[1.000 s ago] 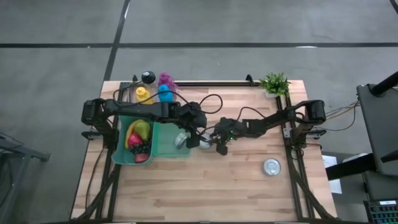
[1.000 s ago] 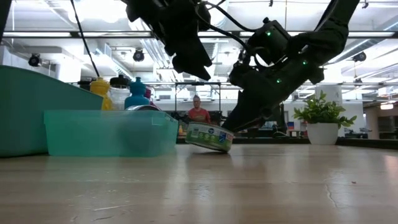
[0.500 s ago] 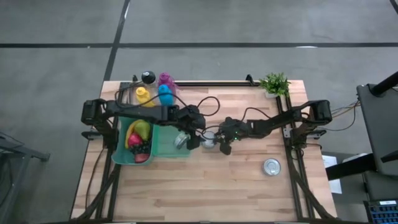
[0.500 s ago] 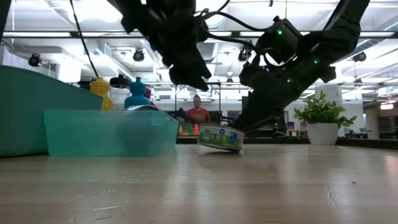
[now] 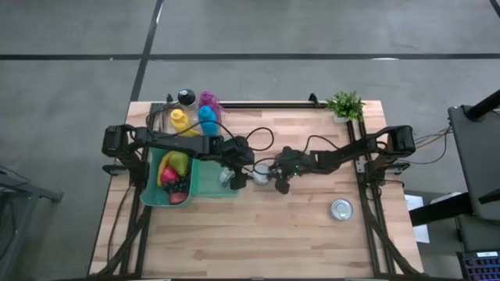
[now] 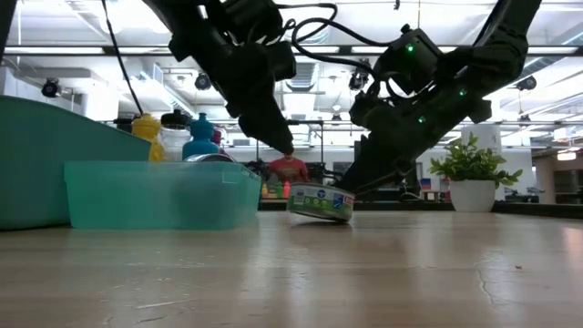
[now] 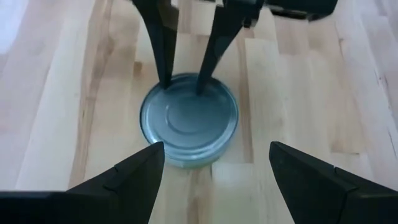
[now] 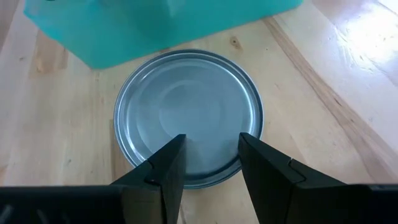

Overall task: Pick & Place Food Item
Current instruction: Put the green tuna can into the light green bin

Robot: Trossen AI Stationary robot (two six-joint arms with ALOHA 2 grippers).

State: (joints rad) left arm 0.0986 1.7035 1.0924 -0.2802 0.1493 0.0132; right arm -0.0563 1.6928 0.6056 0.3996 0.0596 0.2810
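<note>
We have the flat tin can [image 6: 320, 202] on the wood table [image 5: 273, 234], just beside the small teal tub [image 6: 162, 194]. Right gripper [image 5: 275, 176] rests its part-open fingertips [image 8: 168, 168] on the lid, pressing rather than gripping. Left gripper [image 7: 214, 163] hovers over the can, fingers spread wide, holding nothing. We judge the can rigid, fairly heavy for its size, with slick metal. Low side wall, so we'd pinch across the rim diameter, fingers down at table level.
</note>
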